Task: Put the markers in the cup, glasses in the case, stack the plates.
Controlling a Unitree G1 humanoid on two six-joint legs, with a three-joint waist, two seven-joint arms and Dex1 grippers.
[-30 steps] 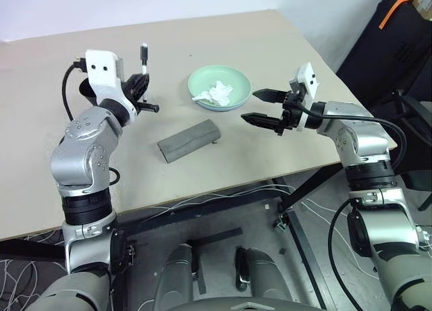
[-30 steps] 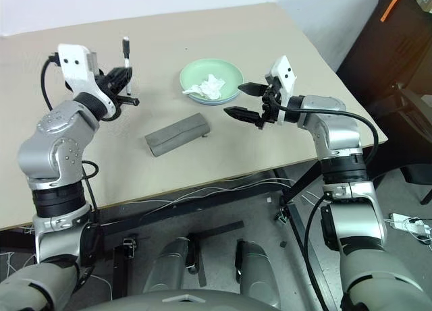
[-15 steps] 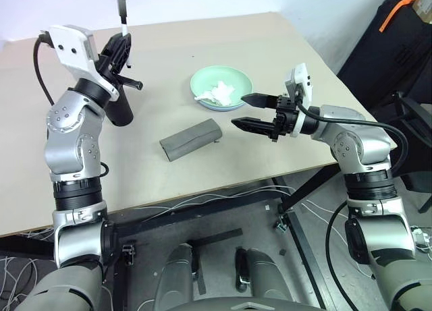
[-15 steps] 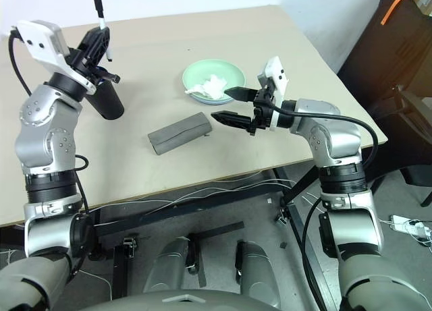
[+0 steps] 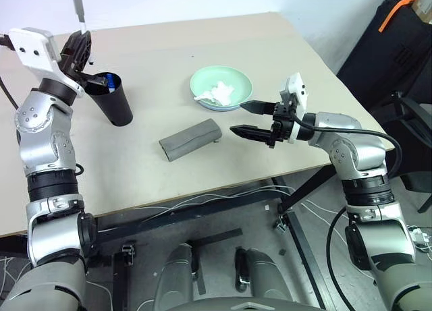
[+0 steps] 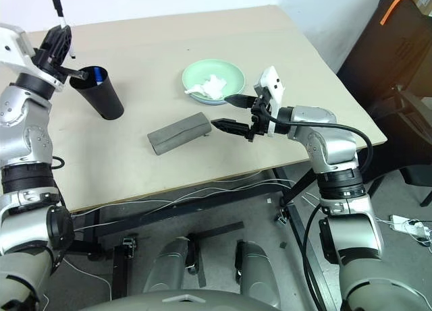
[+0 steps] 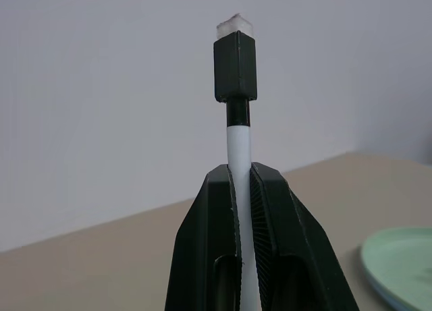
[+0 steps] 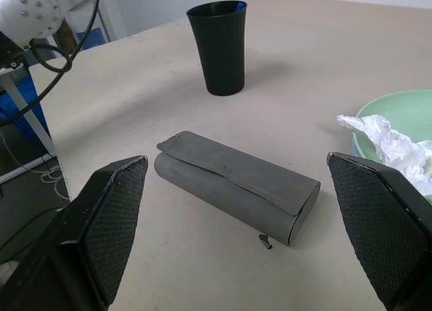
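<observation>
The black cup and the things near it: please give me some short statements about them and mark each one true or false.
1. The black cup stands upright on the table. True.
2. The left hand is open and holds nothing. False: it is shut on the white marker, above the cup.
3. Something blue shows inside the cup at its rim. True.
4. The grey case lies inside the green plate. False: it lies on the table, apart from the plate.
5. A crumpled white tissue lies in the green plate. True.
6. The right hand grips the case. False: it is open, beside the case.
</observation>
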